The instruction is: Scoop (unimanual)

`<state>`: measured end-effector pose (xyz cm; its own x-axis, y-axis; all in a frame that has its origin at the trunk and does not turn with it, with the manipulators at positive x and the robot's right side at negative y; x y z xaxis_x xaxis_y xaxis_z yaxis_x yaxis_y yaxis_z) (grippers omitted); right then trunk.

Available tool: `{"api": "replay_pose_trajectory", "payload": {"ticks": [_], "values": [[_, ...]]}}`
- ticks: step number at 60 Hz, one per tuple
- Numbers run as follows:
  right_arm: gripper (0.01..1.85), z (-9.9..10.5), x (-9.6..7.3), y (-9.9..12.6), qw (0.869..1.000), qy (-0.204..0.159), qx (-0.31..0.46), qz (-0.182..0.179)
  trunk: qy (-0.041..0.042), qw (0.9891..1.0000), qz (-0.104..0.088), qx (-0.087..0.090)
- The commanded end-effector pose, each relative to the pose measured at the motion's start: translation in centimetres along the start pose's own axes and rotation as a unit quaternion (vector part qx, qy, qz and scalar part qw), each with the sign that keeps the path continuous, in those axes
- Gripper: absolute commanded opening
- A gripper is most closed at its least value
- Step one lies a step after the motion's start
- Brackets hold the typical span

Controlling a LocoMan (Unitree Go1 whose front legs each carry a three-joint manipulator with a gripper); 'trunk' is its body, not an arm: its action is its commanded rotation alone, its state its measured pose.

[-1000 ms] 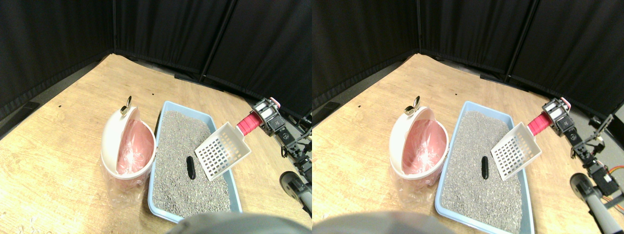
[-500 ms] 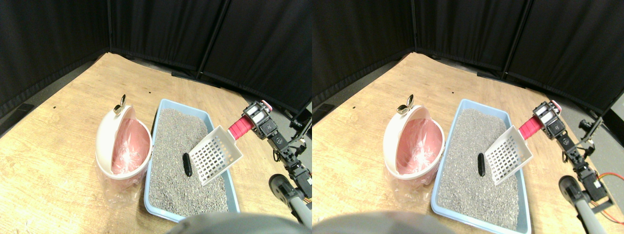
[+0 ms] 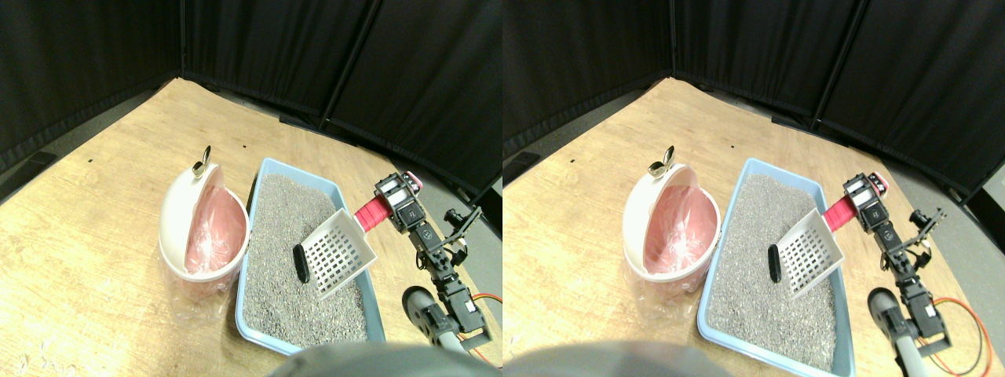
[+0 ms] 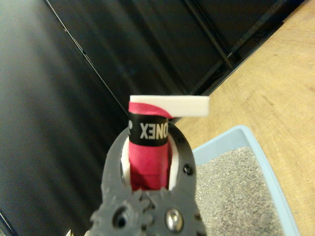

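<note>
A white slotted scoop [image 3: 338,251] with a red wrapped handle [image 3: 370,214] hangs over the blue litter tray [image 3: 374,302], its blade tilted down toward the grey litter. A small black lump [image 3: 300,262] lies on the litter just left of the blade's edge. My right gripper [image 3: 386,206] is shut on the red handle [image 4: 147,160]; in the wrist view the dark jaw frame clasps it on both sides. The scoop's white rim [image 4: 170,106] shows beyond the handle.
A white bin with a pink liner [image 3: 202,232] stands open just left of the tray on the wooden table top. Black curtains [image 3: 259,47] close off the back. My manipulator's arm and cables [image 3: 440,283] run along the tray's right side.
The scoop has come down and leftward toward the black lump, its blade now closer to the litter. The camera view has shifted as well.
</note>
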<state>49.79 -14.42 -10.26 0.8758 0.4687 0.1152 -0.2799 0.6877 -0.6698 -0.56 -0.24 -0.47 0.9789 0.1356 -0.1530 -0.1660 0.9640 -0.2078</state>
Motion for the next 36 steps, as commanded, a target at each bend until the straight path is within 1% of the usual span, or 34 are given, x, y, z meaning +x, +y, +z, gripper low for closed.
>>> {"api": "replay_pose_trajectory", "payload": {"ticks": [1,6,9,12,15,18,23,26,30,31,36], "values": [[0.06,-0.2,-0.1,2.1,0.998,0.01,0.037,0.058,0.0168,0.9996,0.019,-0.013],[0.06,-0.3,-0.2,3.1,0.997,0.013,0.05,0.063,0.022,0.9992,0.027,-0.021],[0.06,-0.3,-0.2,3.6,0.996,0.019,0.057,0.063,0.0235,0.9989,0.031,-0.025],[0.06,-0.4,-0.3,4.3,0.996,0.035,0.059,0.062,0.0247,0.9986,0.036,-0.029],[0.06,-0.5,-0.3,4.7,0.995,0.035,0.06,0.066,0.0266,0.9984,0.039,-0.032],[0.06,-0.8,-0.3,5.4,0.995,0.036,0.069,0.069,0.0248,0.9983,0.041,-0.033],[0.06,-0.9,-0.3,5.8,0.994,0.051,0.071,0.068,0.0237,0.9982,0.043,-0.034],[0.06,-0.9,-0.2,5.8,0.993,0.054,0.077,0.068,0.0226,0.9982,0.044,-0.035],[0.06,-0.7,0.0,5.5,0.99,0.084,0.099,0.047,0.0206,0.9982,0.043,-0.035],[0.06,-0.6,0.0,5.3,0.989,0.091,0.109,0.037,0.0206,0.9982,0.043,-0.035],[0.06,-0.7,0.3,4.5,0.987,0.096,0.126,0.031,0.0195,0.9984,0.041,-0.035]]}}
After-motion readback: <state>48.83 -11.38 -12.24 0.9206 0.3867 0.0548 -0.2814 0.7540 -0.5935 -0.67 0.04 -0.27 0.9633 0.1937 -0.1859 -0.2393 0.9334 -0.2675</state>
